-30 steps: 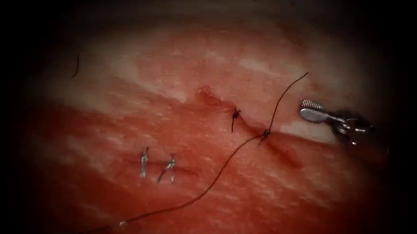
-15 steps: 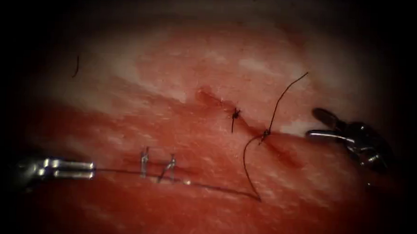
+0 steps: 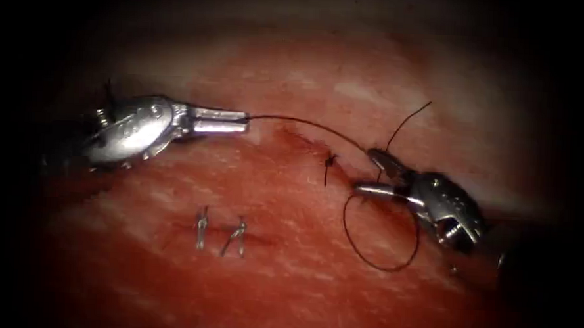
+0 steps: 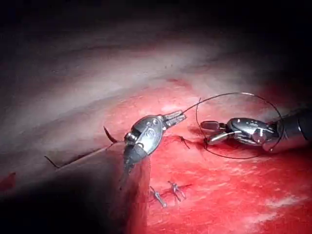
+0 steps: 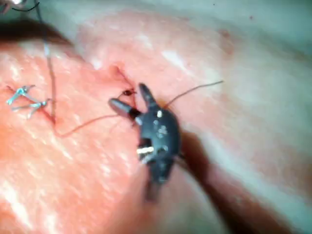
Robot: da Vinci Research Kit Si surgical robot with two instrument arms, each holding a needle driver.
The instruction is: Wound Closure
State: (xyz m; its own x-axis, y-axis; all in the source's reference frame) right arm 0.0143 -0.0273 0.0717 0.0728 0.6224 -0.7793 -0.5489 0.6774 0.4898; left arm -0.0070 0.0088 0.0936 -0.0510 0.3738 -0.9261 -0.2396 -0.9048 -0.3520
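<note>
At the right part of the cut (image 3: 344,166) on the tissue (image 3: 287,282), the thread (image 3: 307,123) runs from the newest stitch, sags in a loop (image 3: 377,256) below the right tool and stretches left to the left tool. Left tool (image 3: 241,122) sits left of the cut, jaws closed on the thread end. Right tool (image 3: 368,170) hovers at the stitch, jaws spread wide, holding nothing, loop draped around its shaft. Free tail (image 3: 409,120) sticks up, right of the cut. Finished knot (image 3: 330,160) sits just left. Two grey stitches lie lower left. No needle spotted. Judgement: keep left tension steady and low, loop on shaft, aim open jaws at the tail.
</note>
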